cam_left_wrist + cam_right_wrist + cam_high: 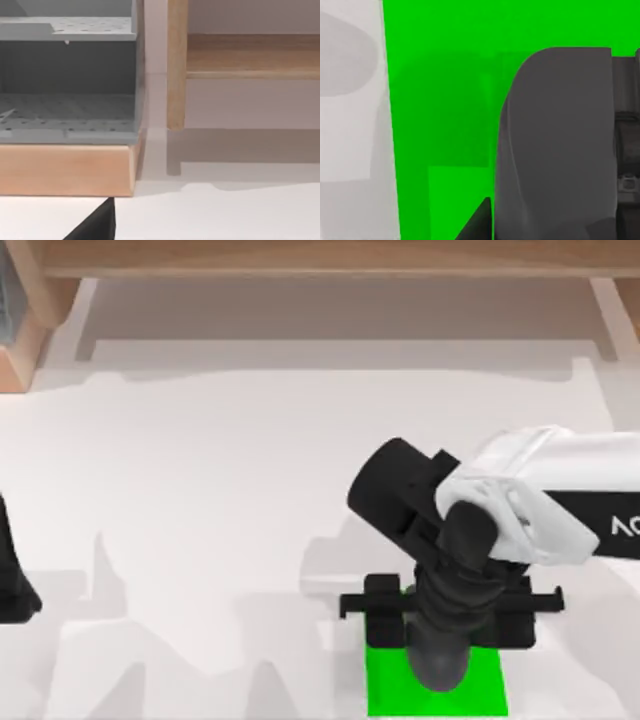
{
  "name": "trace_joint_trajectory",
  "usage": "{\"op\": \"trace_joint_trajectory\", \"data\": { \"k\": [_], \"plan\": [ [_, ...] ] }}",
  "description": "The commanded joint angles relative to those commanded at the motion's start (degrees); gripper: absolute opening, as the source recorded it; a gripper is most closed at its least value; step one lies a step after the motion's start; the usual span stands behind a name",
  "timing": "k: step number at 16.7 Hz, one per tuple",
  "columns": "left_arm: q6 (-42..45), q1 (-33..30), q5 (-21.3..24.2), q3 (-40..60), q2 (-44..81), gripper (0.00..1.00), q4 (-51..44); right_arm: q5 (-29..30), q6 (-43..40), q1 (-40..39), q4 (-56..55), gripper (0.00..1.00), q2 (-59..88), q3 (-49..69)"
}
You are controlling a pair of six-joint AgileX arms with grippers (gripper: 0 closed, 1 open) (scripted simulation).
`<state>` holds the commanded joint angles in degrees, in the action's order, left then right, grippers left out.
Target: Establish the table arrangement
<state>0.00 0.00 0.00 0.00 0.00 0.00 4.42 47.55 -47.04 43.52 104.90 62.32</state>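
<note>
- My right gripper [440, 665] hangs over the green pad [480, 685] near the front of the table [200, 490], right of centre; it seems to hold a dark object [440, 640].
- Right wrist view: the dark object [555, 140] sits close over the green pad [445, 75].
- Left arm [12, 580] sits parked at the left edge; can't tell finger state.
- Left wrist view: wooden frame [176, 65] and grey perforated shelf unit [67, 80] with nothing in it.

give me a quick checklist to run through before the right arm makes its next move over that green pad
1. Right gripper above the green pad: ok.
2. Dark object over the pad, at the gripper: ok.
3. Object resting flat on the pad: cannot tell.
4. Fingers' grip on the object: cannot tell.
5. Left arm parked at the table's left edge: ok.
6. Wooden frame far from the gripper: ok.
</note>
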Motion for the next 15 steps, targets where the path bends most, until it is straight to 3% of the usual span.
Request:
{"op": "trace_joint_trajectory", "data": {
  "k": [6, 15],
  "plan": [
    [0.0, 0.0, 0.0, 0.0, 0.0, 1.0, 0.0, 0.0, 0.0, 0.0, 0.0, 0.98, 0.0, 0.0],
    [0.0, 0.0, 0.0, 0.0, 0.0, 1.0, 0.0, 0.0, 0.0, 0.1, 0.0, 1.0, 0.0, 0.0]
  ]
}}
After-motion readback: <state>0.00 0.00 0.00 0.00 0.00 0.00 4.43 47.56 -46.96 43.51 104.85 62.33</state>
